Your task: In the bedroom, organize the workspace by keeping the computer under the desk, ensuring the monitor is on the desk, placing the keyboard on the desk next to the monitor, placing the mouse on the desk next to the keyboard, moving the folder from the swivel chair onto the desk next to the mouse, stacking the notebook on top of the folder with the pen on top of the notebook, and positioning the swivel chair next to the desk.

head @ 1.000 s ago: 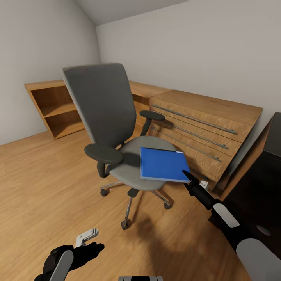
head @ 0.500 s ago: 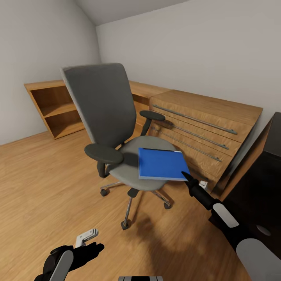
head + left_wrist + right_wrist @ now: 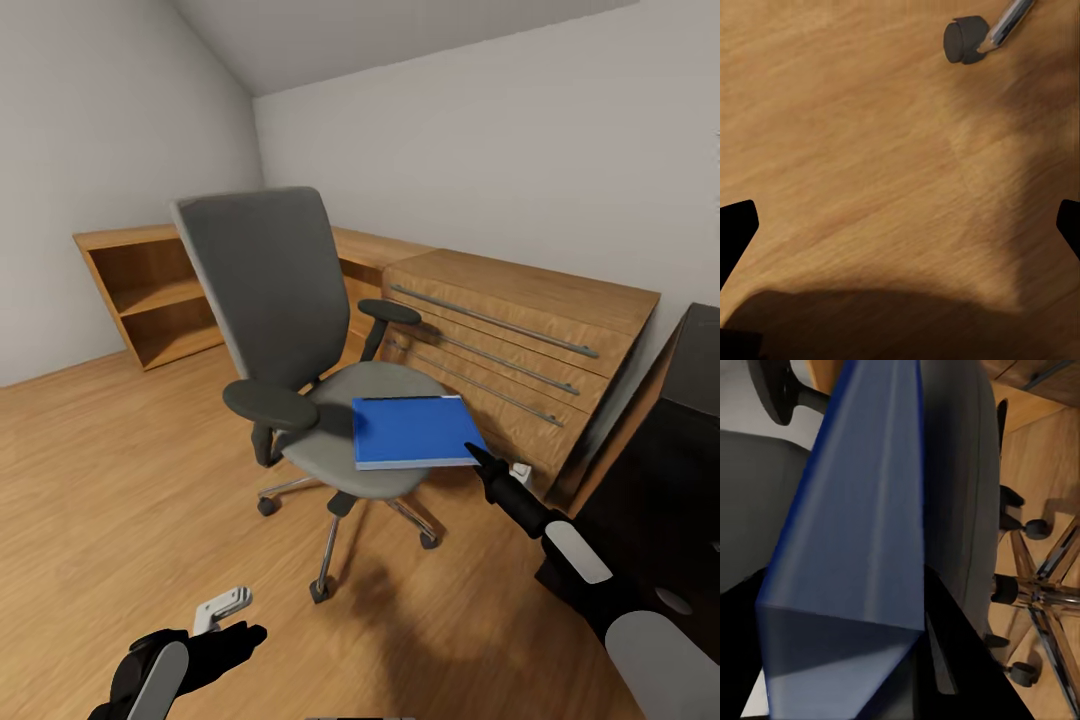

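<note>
The grey swivel chair (image 3: 265,290) stands in the middle of the wood floor, its back to the left. The flat blue folder (image 3: 410,430) is over the right side of the chair's seat, and my right gripper (image 3: 472,455) is shut on its near right corner. Seen from the right wrist, the folder (image 3: 862,532) runs away from between the black fingers, over the chair seat (image 3: 956,487). Low over the floor at the near left, my left gripper (image 3: 245,635) is open with nothing in it. The left wrist view looks down at bare floor and one chair castor (image 3: 964,39).
A light-wood drawer chest (image 3: 520,320) with long metal handles stands against the wall right behind the chair. A low open shelf unit (image 3: 150,290) sits in the far left corner. A black unit (image 3: 670,450) is close on the right. Open floor lies to the left.
The head camera has tilted up a little. The folder's held corner has risen off the seat, and the folder has swung slightly to the left, now lying more level. The left arm has not moved.
</note>
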Available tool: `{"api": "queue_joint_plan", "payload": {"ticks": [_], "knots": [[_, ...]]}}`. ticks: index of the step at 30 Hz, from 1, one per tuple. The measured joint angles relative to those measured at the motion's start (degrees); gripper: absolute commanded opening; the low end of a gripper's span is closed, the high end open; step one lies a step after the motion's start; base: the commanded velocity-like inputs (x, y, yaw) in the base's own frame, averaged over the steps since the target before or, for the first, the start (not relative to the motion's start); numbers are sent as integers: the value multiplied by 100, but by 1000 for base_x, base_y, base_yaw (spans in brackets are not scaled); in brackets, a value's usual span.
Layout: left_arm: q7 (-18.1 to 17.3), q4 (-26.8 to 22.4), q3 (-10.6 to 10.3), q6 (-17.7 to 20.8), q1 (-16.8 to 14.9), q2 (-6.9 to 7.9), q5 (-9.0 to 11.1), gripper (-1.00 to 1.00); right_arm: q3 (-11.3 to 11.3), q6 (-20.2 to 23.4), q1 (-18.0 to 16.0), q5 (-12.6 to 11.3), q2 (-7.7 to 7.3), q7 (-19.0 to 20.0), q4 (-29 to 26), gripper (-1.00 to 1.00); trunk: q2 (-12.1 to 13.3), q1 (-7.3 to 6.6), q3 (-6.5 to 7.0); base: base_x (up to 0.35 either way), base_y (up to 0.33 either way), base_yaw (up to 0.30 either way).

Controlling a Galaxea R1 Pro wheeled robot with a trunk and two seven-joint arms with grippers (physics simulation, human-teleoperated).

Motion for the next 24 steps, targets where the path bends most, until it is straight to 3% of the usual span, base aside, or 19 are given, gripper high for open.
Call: {"api": "queue_joint_plan", "payload": {"ticks": [16,24], "knots": [[5,231,-3,-15,0,0,-30,100,1,-6,-1,4,0,16,-24,-100,22,-41,355,0,0,0],[10,610,-10,-464,0,5,-53,100,4,-17,5,17,-8,42,-151,-100,71,-81,528,0,0,0]]}}
